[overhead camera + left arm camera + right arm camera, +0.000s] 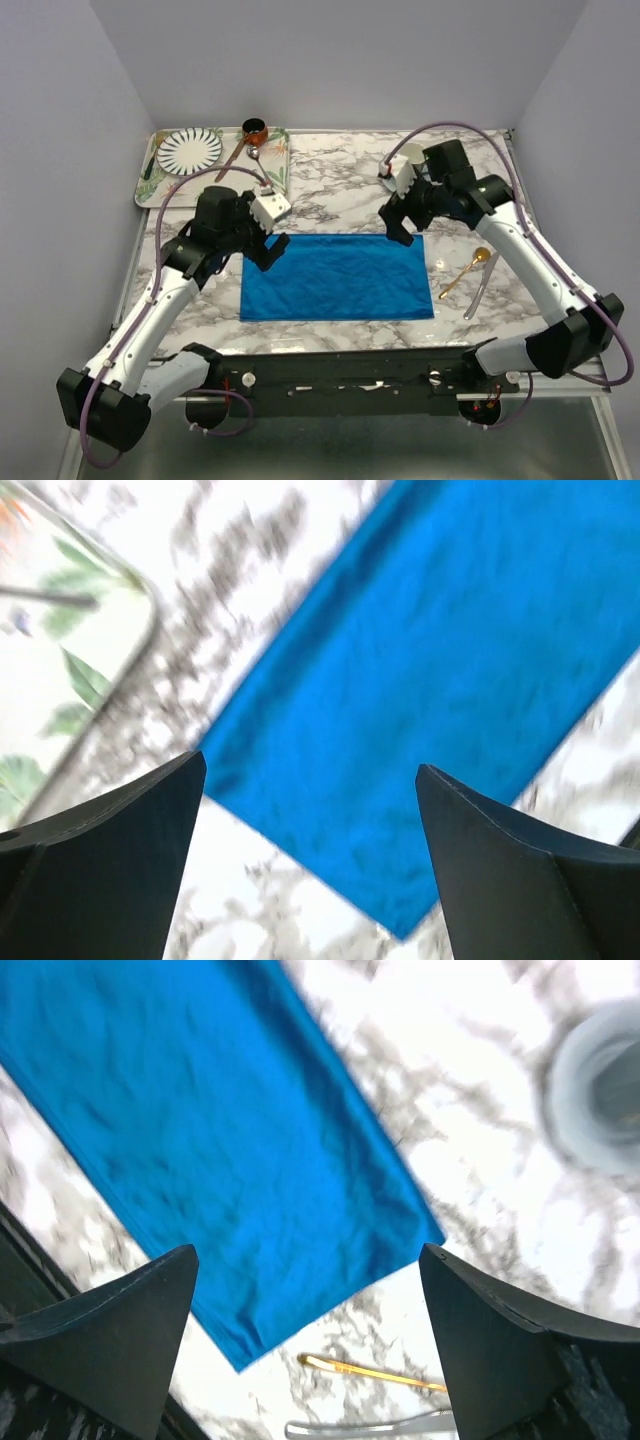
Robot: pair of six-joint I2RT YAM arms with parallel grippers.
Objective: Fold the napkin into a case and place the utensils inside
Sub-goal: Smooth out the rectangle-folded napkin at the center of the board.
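Note:
The blue napkin lies flat as a wide rectangle on the marble table; it also shows in the left wrist view and the right wrist view. The gold spoon and the silver utensil lie side by side to its right; both show in the right wrist view, gold and silver. My left gripper hovers open and empty over the napkin's far left corner. My right gripper hovers open and empty over its far right corner.
A leaf-patterned tray at the back left holds a striped plate, a small brown pot and a brown-handled spoon. A white cup stands at the back, behind the right gripper.

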